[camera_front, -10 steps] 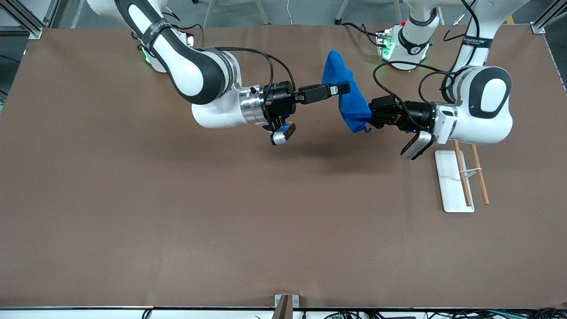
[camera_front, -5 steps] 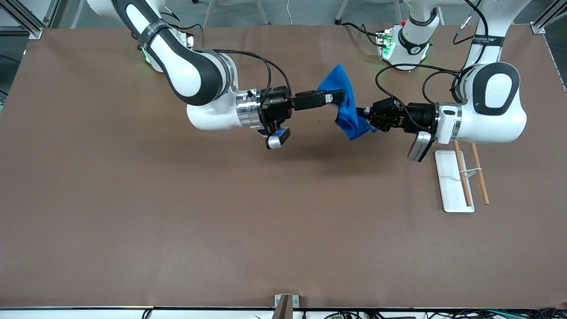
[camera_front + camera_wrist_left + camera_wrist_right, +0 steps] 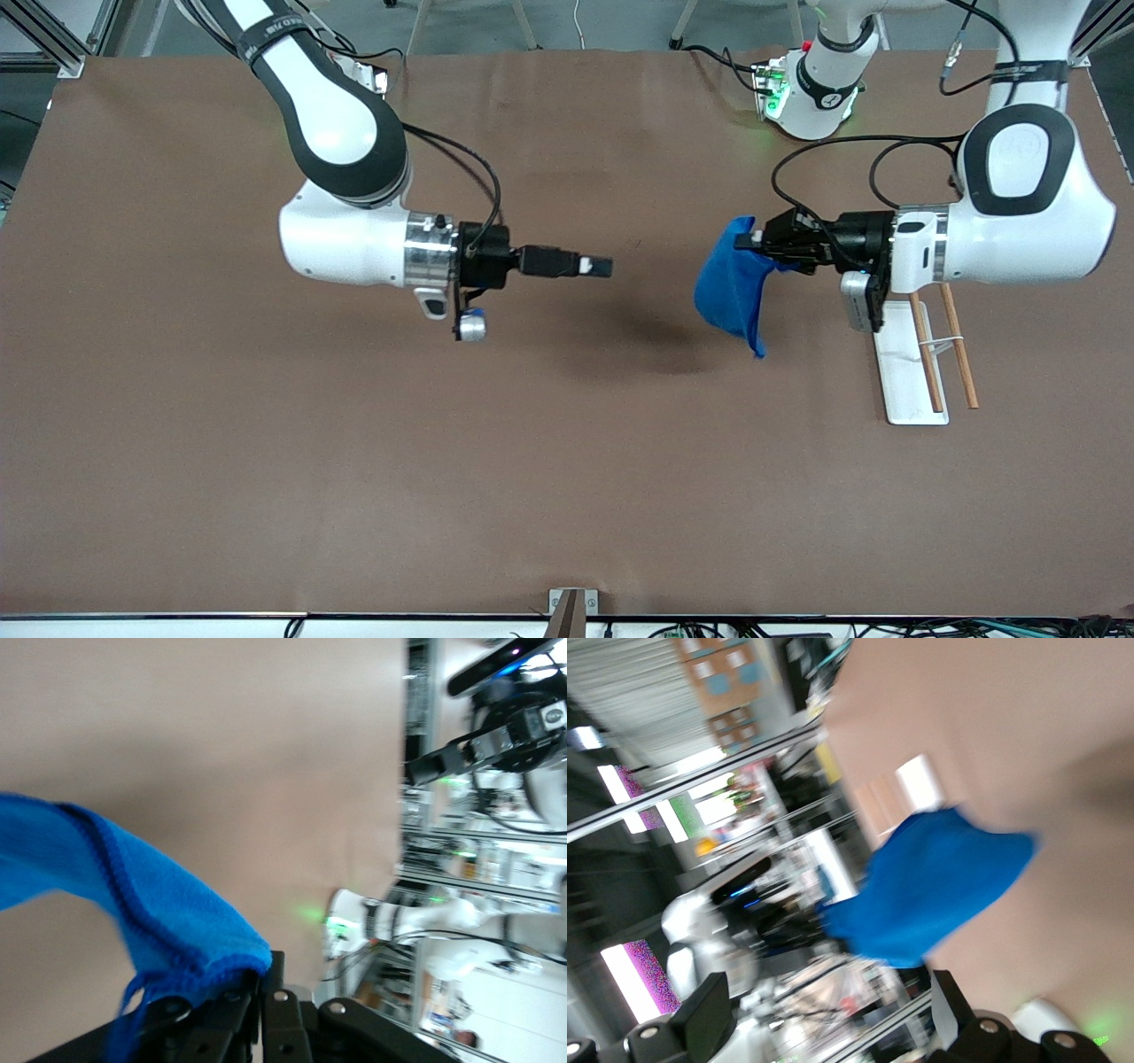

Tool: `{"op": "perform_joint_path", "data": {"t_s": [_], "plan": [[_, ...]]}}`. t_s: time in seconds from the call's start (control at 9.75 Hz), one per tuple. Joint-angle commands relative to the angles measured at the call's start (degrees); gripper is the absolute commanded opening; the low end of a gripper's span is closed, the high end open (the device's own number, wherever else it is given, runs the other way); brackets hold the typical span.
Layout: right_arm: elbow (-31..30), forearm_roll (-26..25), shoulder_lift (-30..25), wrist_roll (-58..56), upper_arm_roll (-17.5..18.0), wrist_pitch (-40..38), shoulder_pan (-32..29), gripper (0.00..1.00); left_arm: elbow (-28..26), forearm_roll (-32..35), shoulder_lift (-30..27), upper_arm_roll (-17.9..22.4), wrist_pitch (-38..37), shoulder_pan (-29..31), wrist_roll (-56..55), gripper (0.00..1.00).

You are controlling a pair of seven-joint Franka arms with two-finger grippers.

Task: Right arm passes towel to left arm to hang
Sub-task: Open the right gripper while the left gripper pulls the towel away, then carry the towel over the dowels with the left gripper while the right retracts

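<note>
The bright blue towel (image 3: 733, 288) hangs in the air from my left gripper (image 3: 755, 243), which is shut on its upper corner, over the table next to the white rack base. In the left wrist view the towel (image 3: 133, 895) droops from the closed jaws, its thin loop (image 3: 128, 1014) beside them. My right gripper (image 3: 602, 266) is open and empty, held level over the middle of the table, well apart from the towel. In the right wrist view the towel (image 3: 939, 886) shows farther off, between the spread fingers (image 3: 704, 1014).
A white flat base (image 3: 904, 359) with two brown wooden rods (image 3: 926, 350) and a thin wire hook lies on the brown table (image 3: 354, 461) under my left arm's wrist. The arm bases (image 3: 811, 89) stand along the table's farther edge.
My right gripper has let go of the towel and drawn back toward its own end of the table. My left gripper has carried the towel toward the rack base, and the towel now hangs down.
</note>
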Motion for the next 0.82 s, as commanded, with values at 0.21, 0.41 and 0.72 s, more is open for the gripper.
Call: {"op": "perform_joint_path", "data": {"t_s": [0.21, 0.41, 0.72], "plan": [[-6.49, -30.66, -4.45, 0.72, -3.49, -5.83, -10.21, 1.00, 3.89, 26.60, 0.50, -0.13, 3.70, 0.30, -8.32, 0.00], [-6.59, -40.86, -5.69, 0.72, -14.01, -10.48, -9.27, 1.00, 3.81, 36.45, 0.50, -0.13, 3.80, 0.47, -9.47, 0.00], [-4.58, -60.30, -10.50, -1.38, -23.51, -16.73, -9.88, 1.00, 3.89, 46.40, 0.50, -0.30, 3.88, 3.36, -5.54, 0.00]]}}
